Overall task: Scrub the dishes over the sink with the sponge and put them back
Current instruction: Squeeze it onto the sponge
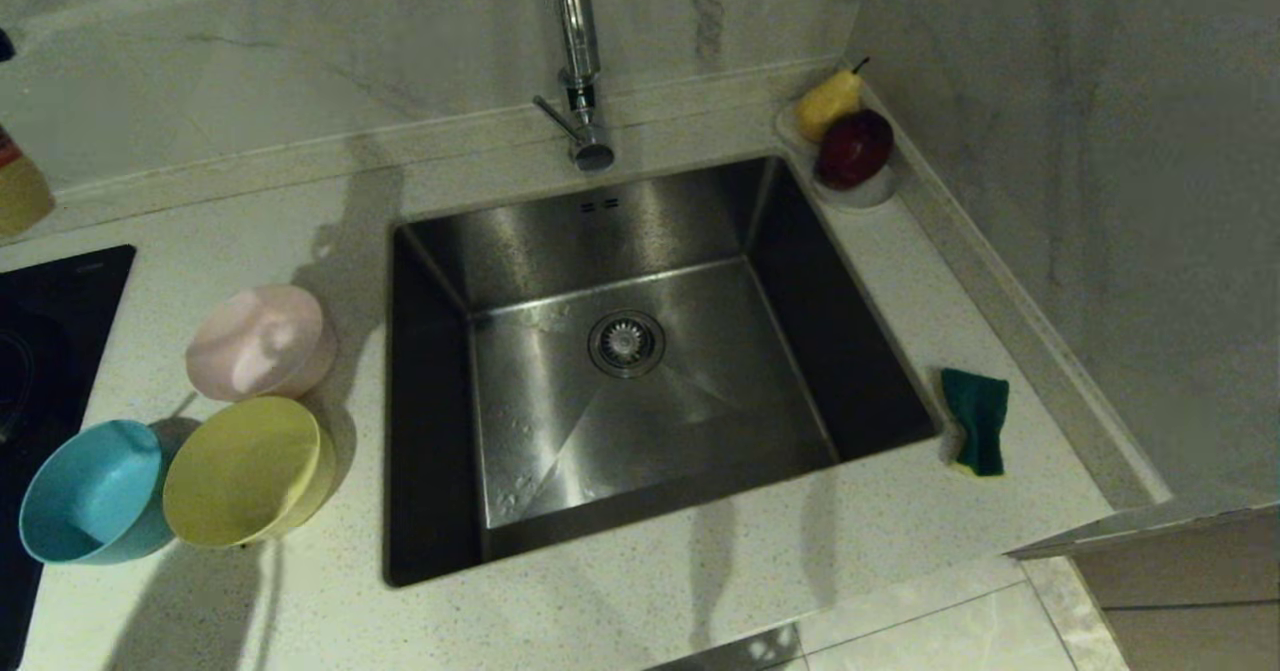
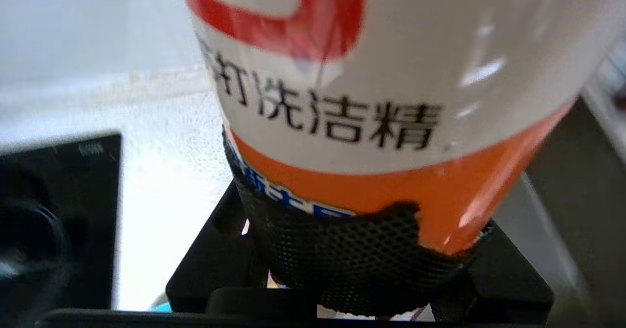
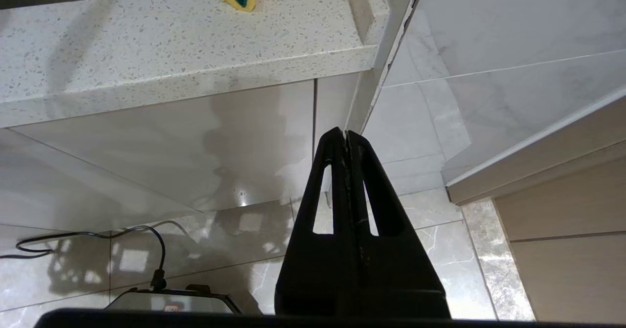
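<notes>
Head view: square steel sink [image 1: 640, 371], three round plastic bowls [image 1: 250, 471] alongside.

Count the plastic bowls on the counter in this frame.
3, all left of the sink: the pink bowl farthest back, right side up; the yellow bowl in front of it; the blue bowl left of the yellow one. None seems hidden.
</notes>
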{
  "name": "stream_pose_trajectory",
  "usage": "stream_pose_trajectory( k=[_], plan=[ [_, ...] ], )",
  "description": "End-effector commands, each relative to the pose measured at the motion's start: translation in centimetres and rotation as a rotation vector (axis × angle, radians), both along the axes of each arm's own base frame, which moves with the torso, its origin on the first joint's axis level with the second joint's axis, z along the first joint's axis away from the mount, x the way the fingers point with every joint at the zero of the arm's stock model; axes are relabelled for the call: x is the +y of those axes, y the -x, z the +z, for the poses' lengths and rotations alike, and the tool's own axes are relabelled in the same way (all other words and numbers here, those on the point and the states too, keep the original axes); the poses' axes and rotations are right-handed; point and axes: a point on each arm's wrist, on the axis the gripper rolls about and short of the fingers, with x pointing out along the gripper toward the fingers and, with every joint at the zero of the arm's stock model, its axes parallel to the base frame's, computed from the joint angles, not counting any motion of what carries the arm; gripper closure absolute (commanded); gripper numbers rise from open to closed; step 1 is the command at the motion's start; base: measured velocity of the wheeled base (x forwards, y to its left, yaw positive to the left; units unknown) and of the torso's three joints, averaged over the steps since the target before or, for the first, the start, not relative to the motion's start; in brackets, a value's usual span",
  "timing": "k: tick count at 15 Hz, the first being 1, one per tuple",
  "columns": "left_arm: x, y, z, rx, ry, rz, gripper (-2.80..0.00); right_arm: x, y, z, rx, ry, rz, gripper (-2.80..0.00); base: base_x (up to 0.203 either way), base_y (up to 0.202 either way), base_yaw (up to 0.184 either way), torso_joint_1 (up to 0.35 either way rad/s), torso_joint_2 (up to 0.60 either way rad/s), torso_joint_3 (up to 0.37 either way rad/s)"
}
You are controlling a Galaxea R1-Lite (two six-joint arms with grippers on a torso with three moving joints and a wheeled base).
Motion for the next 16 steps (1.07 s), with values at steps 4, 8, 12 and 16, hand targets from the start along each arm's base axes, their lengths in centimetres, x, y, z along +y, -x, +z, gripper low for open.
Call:
stream_pose_trajectory(
  k=[4,8,12,16],
  plan=[
    [-0.1,4.4,-0.9,0.004,-0.249,-0.124,0.00,0.0,0.0,0.0,-0.001,0.000,0.000,0.00,0.000,0.000,0.000,0.000,0.00,0.000],
    [-0.9,3.7,-2.0,0.037,-0.454,-0.167,0.00,0.0,0.0,0.0,0.000,0.000,0.000,0.00,0.000,0.000,0.000,0.000,0.00,0.000],
    [-2.1,1.0,-2.1,0.029,-0.700,-0.189,0.00,0.0,0.0,0.0,-0.001,0.000,0.000,0.00,0.000,0.000,0.000,0.000,0.00,0.000],
    [-4.4,-3.1,0.7,-0.050,-0.770,-0.170,0.00,0.0,0.0,0.0,-0.001,0.000,0.000,0.00,0.000,0.000,0.000,0.000,0.00,0.000]
  ],
)
